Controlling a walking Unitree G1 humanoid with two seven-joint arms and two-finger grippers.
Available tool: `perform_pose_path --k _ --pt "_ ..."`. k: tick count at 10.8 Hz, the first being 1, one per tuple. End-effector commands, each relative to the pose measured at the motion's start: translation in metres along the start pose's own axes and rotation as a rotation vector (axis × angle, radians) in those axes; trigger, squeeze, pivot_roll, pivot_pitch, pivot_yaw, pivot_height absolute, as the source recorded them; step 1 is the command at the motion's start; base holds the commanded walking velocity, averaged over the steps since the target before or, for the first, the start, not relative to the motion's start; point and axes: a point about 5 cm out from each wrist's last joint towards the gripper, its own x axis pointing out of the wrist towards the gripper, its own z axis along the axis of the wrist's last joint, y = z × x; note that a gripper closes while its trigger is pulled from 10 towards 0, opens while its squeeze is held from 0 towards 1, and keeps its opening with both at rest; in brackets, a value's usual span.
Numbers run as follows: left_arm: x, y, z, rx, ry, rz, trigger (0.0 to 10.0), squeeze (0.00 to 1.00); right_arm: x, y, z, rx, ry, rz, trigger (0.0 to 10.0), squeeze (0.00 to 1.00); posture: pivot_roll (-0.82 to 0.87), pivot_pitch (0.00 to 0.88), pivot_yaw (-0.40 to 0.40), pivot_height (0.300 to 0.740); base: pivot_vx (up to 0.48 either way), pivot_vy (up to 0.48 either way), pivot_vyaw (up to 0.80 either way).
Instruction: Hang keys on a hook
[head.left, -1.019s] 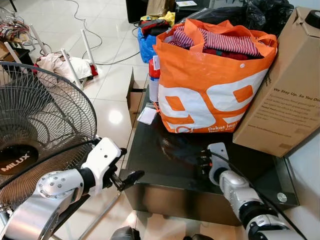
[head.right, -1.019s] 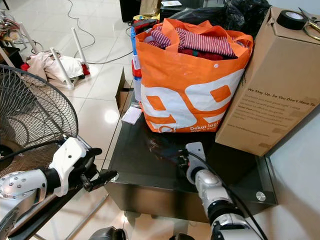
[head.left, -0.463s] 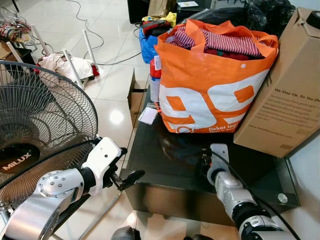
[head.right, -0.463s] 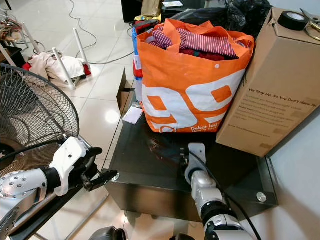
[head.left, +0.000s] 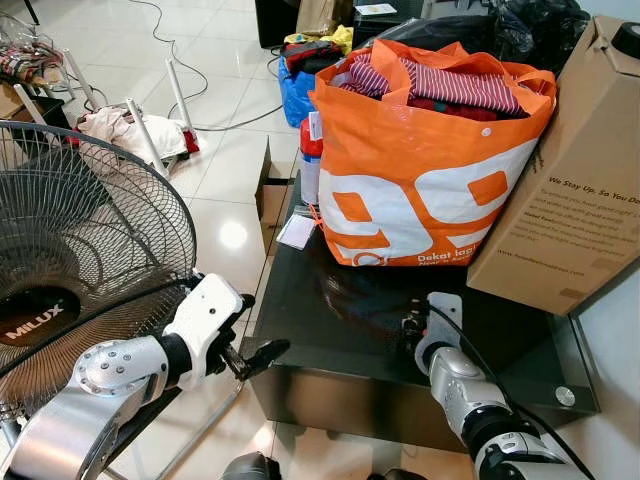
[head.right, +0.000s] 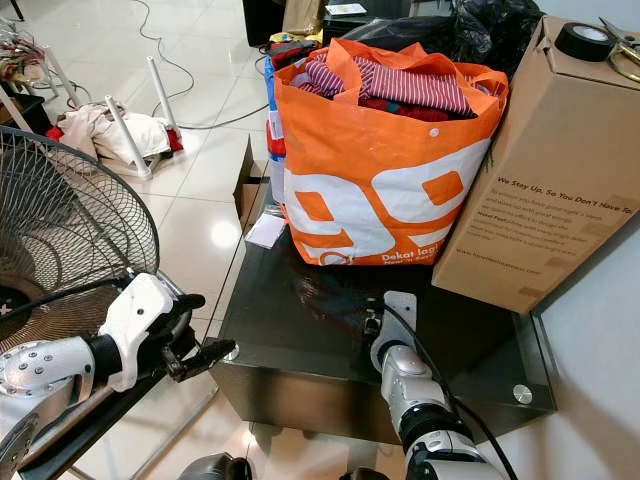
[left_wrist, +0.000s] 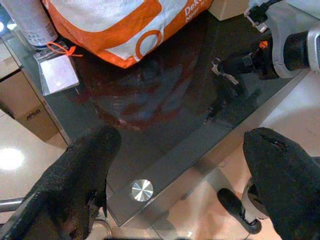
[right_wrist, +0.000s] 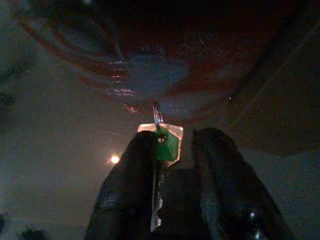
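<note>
Black glass forms the top of a low table (head.left: 330, 330), where the right gripper (left_wrist: 227, 67) hangs low near the front edge — its two black fingers (right_wrist: 127, 195) closed on a small bunch of keys (right_wrist: 161, 145) with a green tag, held just above the glass. An orange shopping bag (head.left: 420, 180) stuffed with clothes and a cardboard box (head.left: 570, 190) stand along the back edge. Off the table's front left corner, beside a standing fan (head.left: 80, 260), the left gripper (head.left: 255, 357) hovers with its fingers (left_wrist: 75, 185) spread wide and empty.
</note>
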Motion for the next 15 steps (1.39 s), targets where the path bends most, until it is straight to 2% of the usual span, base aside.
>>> perform_pose_path --k 1,5,8,12,13,14,15 --pt "0.000 0.001 0.000 0.002 0.010 -0.001 10.0 0.00 0.000 0.002 -0.005 0.024 0.018 0.008 0.0 0.00 0.17 0.078 0.016 0.740 0.000 0.000 0.00" --pt "0.001 0.001 0.001 0.003 0.009 0.000 10.0 0.00 0.000 0.003 -0.005 0.031 0.016 0.012 0.0 0.00 0.17 0.077 0.015 0.740 0.000 0.000 0.00" --pt "0.002 0.001 0.002 0.004 0.005 -0.003 10.0 0.00 -0.001 -0.002 -0.008 0.016 0.036 0.050 0.0 0.00 0.17 0.075 0.018 0.740 0.000 0.000 0.00" --pt "0.003 0.001 0.003 0.002 0.002 -0.007 10.0 0.00 -0.005 -0.016 -0.011 -0.163 0.062 0.181 0.0 0.00 0.17 0.076 0.019 0.740 0.000 0.000 0.00" --pt "0.004 0.001 0.003 0.003 0.001 -0.008 10.0 0.00 -0.005 -0.017 -0.011 -0.187 0.065 0.184 10.0 0.00 0.17 0.076 0.019 0.740 0.000 0.000 0.00" --pt "0.004 0.000 0.003 0.003 0.000 -0.008 10.0 0.00 -0.005 -0.017 -0.011 -0.209 0.065 0.175 10.0 0.00 0.17 0.075 0.020 0.740 0.000 0.000 0.00" --pt "0.004 0.000 0.003 0.004 0.000 -0.009 10.0 0.00 -0.005 -0.016 -0.010 -0.221 0.055 0.171 10.0 0.44 0.17 0.076 0.020 0.740 0.000 0.000 0.00"
